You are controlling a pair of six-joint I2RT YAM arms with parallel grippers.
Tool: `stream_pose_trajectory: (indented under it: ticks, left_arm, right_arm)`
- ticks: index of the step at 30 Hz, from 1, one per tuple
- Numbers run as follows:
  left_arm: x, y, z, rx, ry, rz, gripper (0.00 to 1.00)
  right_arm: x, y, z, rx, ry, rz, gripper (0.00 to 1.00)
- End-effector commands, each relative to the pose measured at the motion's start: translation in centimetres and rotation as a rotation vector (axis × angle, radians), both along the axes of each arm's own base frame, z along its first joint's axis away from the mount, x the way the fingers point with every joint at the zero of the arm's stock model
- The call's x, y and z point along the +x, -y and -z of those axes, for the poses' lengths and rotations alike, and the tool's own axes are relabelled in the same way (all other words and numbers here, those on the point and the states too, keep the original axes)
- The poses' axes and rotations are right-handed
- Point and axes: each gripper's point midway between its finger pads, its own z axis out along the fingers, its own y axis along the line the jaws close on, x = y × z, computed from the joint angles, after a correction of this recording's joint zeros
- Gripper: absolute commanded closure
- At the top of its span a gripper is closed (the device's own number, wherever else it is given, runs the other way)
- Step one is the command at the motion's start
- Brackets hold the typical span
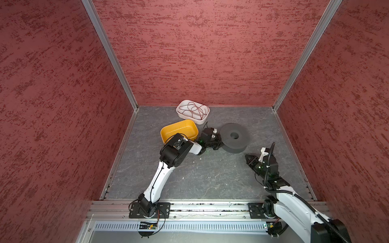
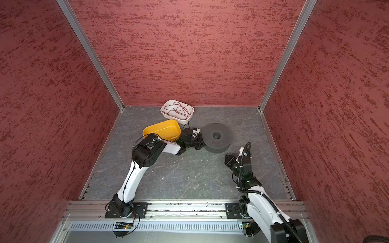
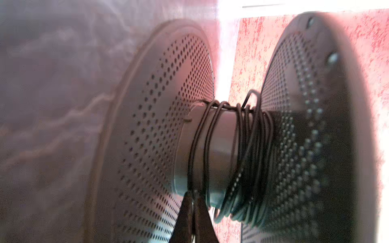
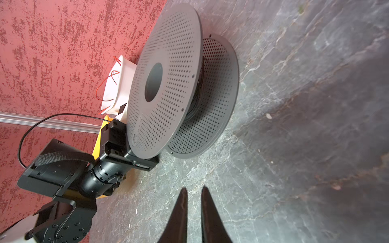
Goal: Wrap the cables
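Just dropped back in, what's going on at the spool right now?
The left pincer is tucked inside the grey spool, shut on the black wire, which already makes several loose turns round the hub. The right pincer hovers over the table nearby, jaws slightly apart, empty.

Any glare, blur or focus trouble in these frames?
Left wrist view: white glare blows out the gap above the spool, pink bloom edges its flanges, the floor is smeared, but the wound cable is readable. Right wrist view: spool crisp, right tool tips soft. Top views: evenly lit, sharp.
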Motion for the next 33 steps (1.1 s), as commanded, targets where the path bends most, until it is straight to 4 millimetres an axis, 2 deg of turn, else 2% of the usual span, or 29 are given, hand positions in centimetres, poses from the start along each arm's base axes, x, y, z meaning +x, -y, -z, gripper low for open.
stream_pose_trajectory:
  ticks: [1,9,18,29,33]
  left_arm:
    - [0.8,-0.3,2.2,0.017,-0.032,-0.038,1.00]
    - [1.0,-0.3,2.5,0.006,-0.046,-0.051,1.00]
    - [-0.2,-0.3,2.8,-0.002,-0.058,-0.019,1.00]
    - [-1.1,-0.9,3.2,0.041,-0.062,-0.008,0.83]
    - [-1.2,-1.0,3.0,0.060,-0.052,-0.001,0.81]
  right_arm:
    - [0.7,0.0,-1.4,-0.012,0.038,0.001,0.85]
    - [0.7,-0.1,-1.6,-0.015,0.039,-0.005,0.85]
    - [0.7,-0.2,-1.6,-0.008,0.042,-0.008,0.85]
    - [0.6,-0.3,-1.6,-0.005,0.046,-0.013,0.85]
    - [0.5,-0.2,-1.6,-0.001,0.048,-0.010,0.86]
